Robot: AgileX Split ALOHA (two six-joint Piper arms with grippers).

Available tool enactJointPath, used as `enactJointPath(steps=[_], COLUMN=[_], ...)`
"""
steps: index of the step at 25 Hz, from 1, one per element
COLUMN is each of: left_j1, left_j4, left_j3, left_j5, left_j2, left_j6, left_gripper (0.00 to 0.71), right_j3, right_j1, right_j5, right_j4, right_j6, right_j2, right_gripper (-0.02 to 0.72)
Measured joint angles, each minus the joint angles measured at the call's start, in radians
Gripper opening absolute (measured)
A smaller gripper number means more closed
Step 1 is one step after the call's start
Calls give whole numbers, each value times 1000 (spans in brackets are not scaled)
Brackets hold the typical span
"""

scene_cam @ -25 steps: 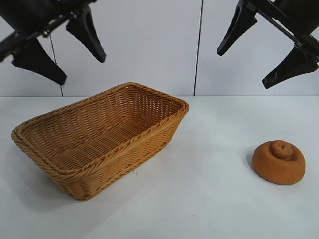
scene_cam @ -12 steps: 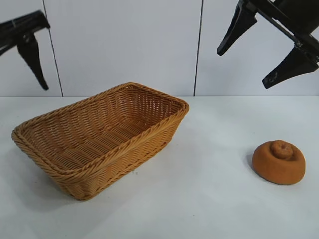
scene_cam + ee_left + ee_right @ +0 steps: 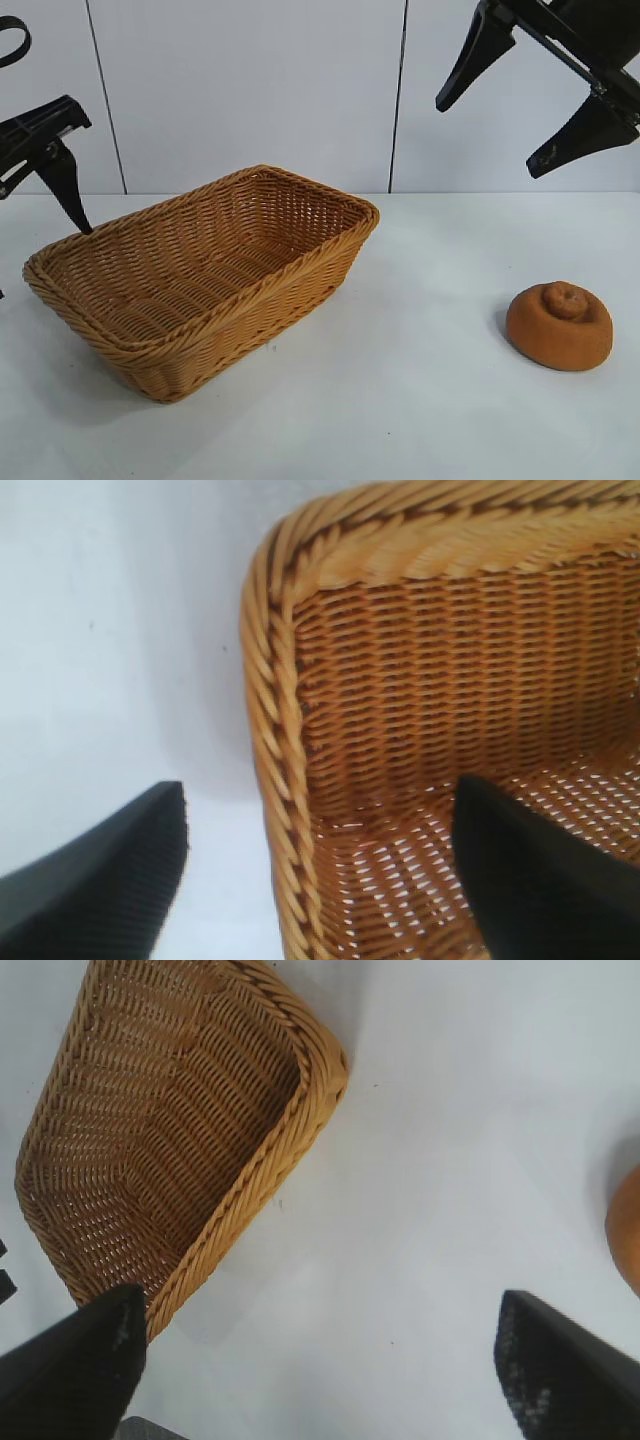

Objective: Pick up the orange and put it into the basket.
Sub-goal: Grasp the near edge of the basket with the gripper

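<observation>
The orange [image 3: 559, 326] sits on the surface [image 3: 420, 400] at lower right, well apart from the basket [image 3: 200, 275]; left gripper [image 3: 315, 865] fingers spread astride the basket's rim, right gripper [image 3: 520, 105] spread at upper right

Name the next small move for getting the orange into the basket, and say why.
Probably lower the right gripper toward the orange: it hangs open high above the fruit, which sits untouched on the table, apart from the basket.

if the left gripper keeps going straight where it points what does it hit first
Most likely the basket: the open left gripper straddles a corner of its rim, one finger outside over the table, the other over the weave inside. How far above it hangs is unclear.
</observation>
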Motion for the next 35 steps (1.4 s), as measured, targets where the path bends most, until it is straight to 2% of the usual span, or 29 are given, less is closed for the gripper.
enactJointPath(steps=[3,9,16,19,22,23,26,32,35], left_j1=[0,0,0,0,0,2,22,109,130], left_j4=[-19,-124,-140,-141,-142,-154,-154,-189,-192], left_j3=[0,0,0,0,0,-2,-33,-204,-287], left_j5=[-15,-117,-147,-152,-150,-148,-73,98,150], left_j2=[54,186,267,267,267,267,267,268,269], left_j6=[24,117,133,133,135,126,161,359,434], left_gripper=[526,526,512,387,145,93,84,84,84], right_j3=[0,0,0,0,0,0,0,0,0], right_j1=[0,0,0,0,0,0,0,0,0], right_j5=[0,0,3,3,3,3,3,3,3], right_j4=[0,-1,-1,-1,-1,-1,-1,-1,-1], right_j6=[0,0,0,0,0,0,0,0,0], right_j2=[0,0,0,0,0,0,0,0,0], right_gripper=[652,652,652,652,652,652,652,652,652])
